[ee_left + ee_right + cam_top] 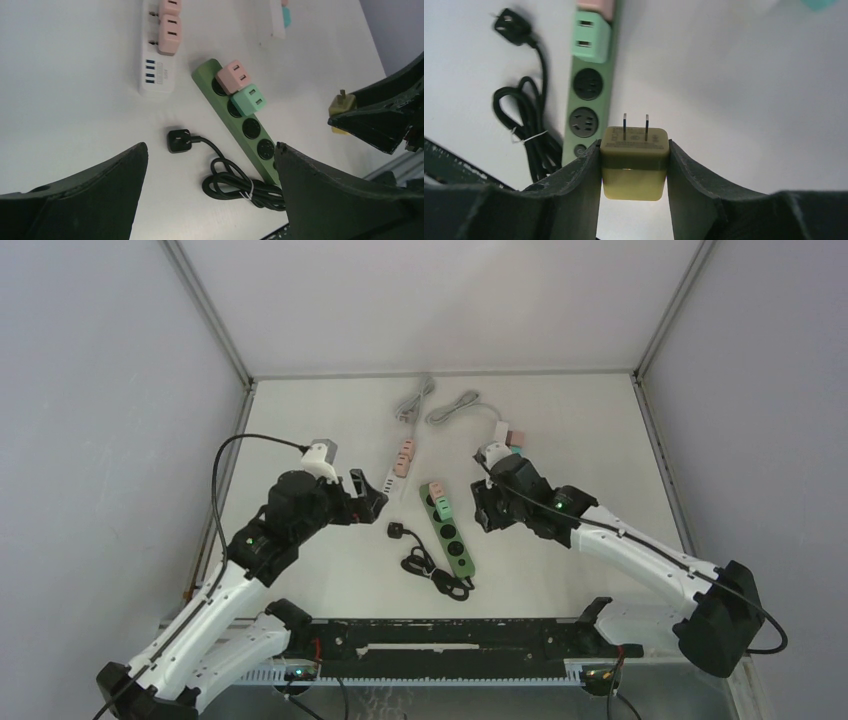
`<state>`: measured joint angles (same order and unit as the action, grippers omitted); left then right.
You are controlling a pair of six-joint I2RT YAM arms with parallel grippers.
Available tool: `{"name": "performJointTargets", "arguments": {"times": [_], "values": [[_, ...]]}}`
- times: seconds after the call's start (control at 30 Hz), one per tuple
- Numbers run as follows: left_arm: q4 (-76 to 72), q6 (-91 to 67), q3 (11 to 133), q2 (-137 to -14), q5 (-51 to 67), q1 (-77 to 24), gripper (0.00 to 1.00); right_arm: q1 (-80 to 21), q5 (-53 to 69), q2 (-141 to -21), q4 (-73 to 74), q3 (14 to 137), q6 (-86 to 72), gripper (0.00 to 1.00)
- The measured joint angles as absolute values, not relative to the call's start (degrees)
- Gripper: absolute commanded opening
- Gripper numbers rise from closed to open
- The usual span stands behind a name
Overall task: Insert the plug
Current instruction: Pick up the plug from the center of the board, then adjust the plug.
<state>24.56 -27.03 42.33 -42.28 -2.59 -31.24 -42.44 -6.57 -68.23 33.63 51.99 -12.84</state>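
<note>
Plug (635,160) status? Top view first.

ENG: Top: right gripper (487,508) sits just right of the green power strip (449,530), and its fingers hide the plug from this angle. Left gripper (370,495) is left of the strip, carrying nothing.

OP: Left wrist?

ENG: Left jaws spread wide, nothing between them. Pink adapter (233,76) and teal adapter (249,100) fill two sockets, and two round ones below are free.

OP: Right wrist, and handling?

ENG: Fingers are pinched on the yellow body's two flat sides, both prongs clear and pointing up in the picture, beside the strip's near end. Looks small, light, rigid plastic. Smooth sides may twist when you push (my guess), and thin prongs could bend if misaligned. Grip the body, never the prongs.
</note>
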Motion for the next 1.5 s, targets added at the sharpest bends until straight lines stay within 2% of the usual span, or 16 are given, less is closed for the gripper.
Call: {"name": "performJointTargets", "arguments": {"times": [0.4,0.5,0.73,1.03,1.23,1.5], "values": [[24.32,-30.28,43.42,-45.87,9.43,-31.2,1.0,-52.38,-3.51,-67.81,31.51,59.22,6.5,0.23],[22.94,-31.77,44.23,-46.87,12.67,-31.2,1.0,-55.7,-4.27,-69.06,31.38,61.28,9.96,0.19],[20.12,-34.57,44.69,-48.77,19.64,-31.2,1.0,-60.12,-4.16,-70.78,29.85,61.93,17.32,0.19],[17.21,-36.69,44.69,-53.04,28.8,-31.16,0.88,-63.31,-3.44,-71.42,27.35,61.93,24.1,0.19],[14.55,-37.78,44.69,-54.72,31.7,-31.29,0.77,-64.4,-3.31,-73.01,26.76,61.93,25.52,0.18],[13.1,-38.63,44.69,-57.54,33.54,-32.86,0.7,-65.01,-2.87,-73.71,26.41,62.41,26.22,0.18]]}}
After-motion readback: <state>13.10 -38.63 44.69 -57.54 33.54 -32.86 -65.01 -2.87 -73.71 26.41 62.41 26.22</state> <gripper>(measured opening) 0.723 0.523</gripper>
